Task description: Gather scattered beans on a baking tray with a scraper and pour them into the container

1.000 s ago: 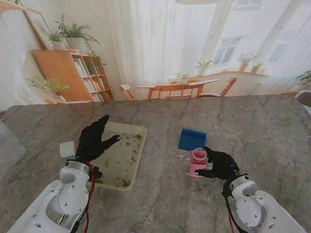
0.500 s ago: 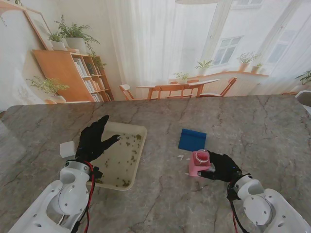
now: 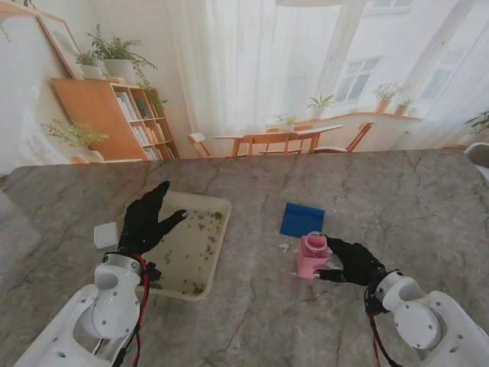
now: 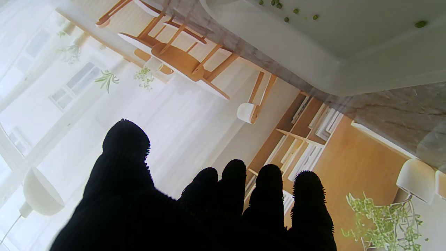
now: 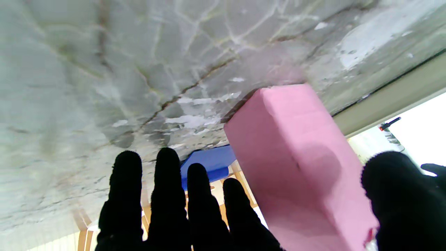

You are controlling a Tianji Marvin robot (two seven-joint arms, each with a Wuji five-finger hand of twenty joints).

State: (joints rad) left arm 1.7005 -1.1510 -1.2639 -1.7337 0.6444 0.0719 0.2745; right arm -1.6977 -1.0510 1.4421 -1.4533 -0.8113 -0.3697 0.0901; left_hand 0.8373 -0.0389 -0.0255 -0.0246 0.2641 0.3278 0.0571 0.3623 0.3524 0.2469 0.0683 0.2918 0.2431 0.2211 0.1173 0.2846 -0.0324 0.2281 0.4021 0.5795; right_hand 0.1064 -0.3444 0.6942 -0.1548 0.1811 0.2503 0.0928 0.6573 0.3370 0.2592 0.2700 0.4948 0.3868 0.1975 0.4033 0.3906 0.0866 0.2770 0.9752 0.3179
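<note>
Two gloved hands over the marble surface [image 3: 397, 191]: left hand [image 3: 145, 220] spread flat, fingers apart and holding nothing, above the near-left part of the baking tray [image 3: 221, 205] of scattered beans [image 3: 205, 223]. Right hand [image 3: 350, 261] loosely open beside the upright pink container [image 3: 312, 254]; contact unclear. Blue scraper [image 3: 302, 219] flat just beyond the container, toward the far edge.

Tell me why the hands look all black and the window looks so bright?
Left wrist view: the bright curtained window behind the left hand turns it into a dark shape with no detail. Right wrist view: the pink container sits very near the lens and looks soft. Stand view: even daylight, and the table edges curve near the frame's sides.
</note>
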